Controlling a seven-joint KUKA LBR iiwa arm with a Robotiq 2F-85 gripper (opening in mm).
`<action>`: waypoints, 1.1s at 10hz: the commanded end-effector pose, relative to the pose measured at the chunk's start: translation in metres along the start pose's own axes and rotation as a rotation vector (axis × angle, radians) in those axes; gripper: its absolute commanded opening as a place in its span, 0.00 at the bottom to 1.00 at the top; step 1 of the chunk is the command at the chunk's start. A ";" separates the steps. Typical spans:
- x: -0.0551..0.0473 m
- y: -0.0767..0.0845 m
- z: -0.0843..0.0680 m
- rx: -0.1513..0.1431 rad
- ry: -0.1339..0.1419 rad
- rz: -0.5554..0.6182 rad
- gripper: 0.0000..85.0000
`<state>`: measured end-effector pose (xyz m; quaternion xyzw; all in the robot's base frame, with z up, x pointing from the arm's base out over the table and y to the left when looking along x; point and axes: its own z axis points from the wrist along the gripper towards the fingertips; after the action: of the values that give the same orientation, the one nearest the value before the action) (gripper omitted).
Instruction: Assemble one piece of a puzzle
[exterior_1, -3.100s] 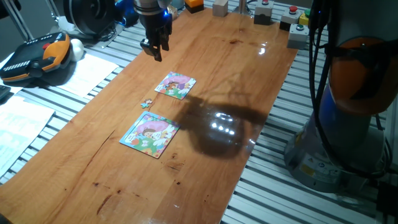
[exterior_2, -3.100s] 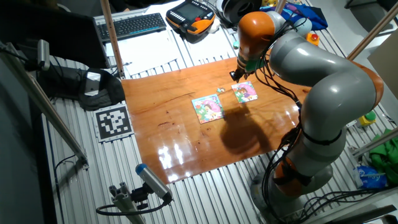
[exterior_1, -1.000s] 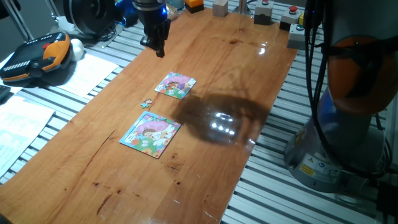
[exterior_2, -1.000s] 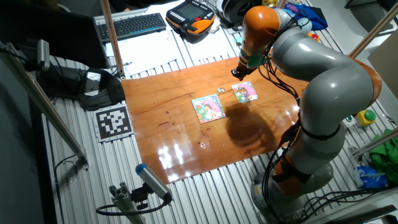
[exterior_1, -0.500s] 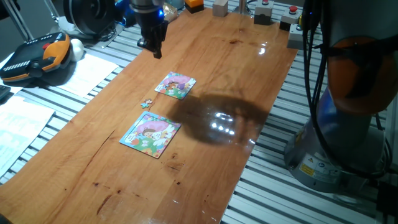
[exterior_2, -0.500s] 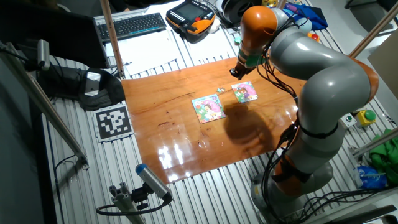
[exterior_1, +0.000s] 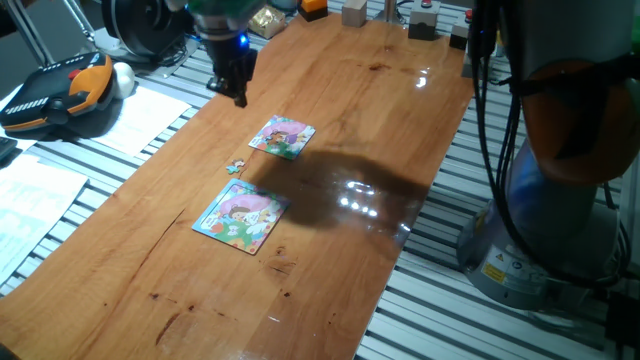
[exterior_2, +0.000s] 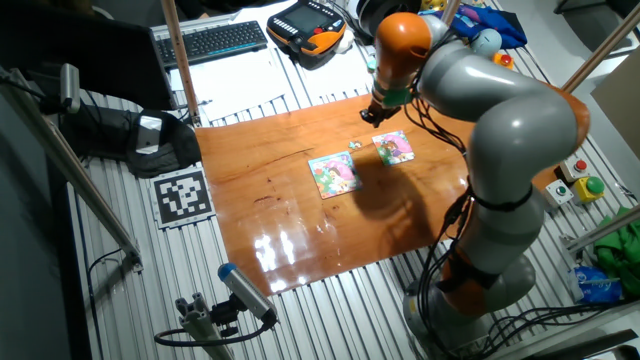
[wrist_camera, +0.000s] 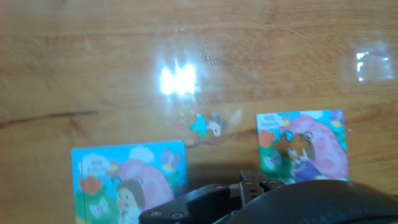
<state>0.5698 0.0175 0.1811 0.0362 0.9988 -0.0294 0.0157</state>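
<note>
The piece (exterior_1: 236, 167) is tiny and teal and lies loose on the wood between the two square puzzles. It also shows in the other fixed view (exterior_2: 353, 146) and in the hand view (wrist_camera: 207, 124). The puzzle (exterior_1: 282, 136), the smaller pink and green square, lies flat; in the hand view (wrist_camera: 311, 134) it has a knob-shaped gap near its middle. My gripper (exterior_1: 238, 97) hangs above the table beyond the piece and left of the puzzle, empty, fingers closed. It also shows in the other fixed view (exterior_2: 368, 114).
The larger puzzle with the light-blue border (exterior_1: 241, 216) lies nearer the front (wrist_camera: 127, 180). An orange and black pendant (exterior_1: 60, 95) and papers lie left of the table. Blocks and button boxes (exterior_1: 480, 35) stand along the far edge. The arm's base (exterior_1: 560, 200) stands at the right.
The gripper has moved left toward the table's left edge and come a little lower, turning about its axis. The piece and both puzzles have not moved.
</note>
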 end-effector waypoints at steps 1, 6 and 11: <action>-0.003 0.003 0.005 -0.001 0.006 0.018 0.00; -0.010 0.012 0.018 0.002 0.033 0.132 0.00; -0.014 0.009 0.024 0.013 0.030 0.297 0.00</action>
<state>0.5847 0.0238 0.1573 0.1809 0.9829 -0.0343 0.0057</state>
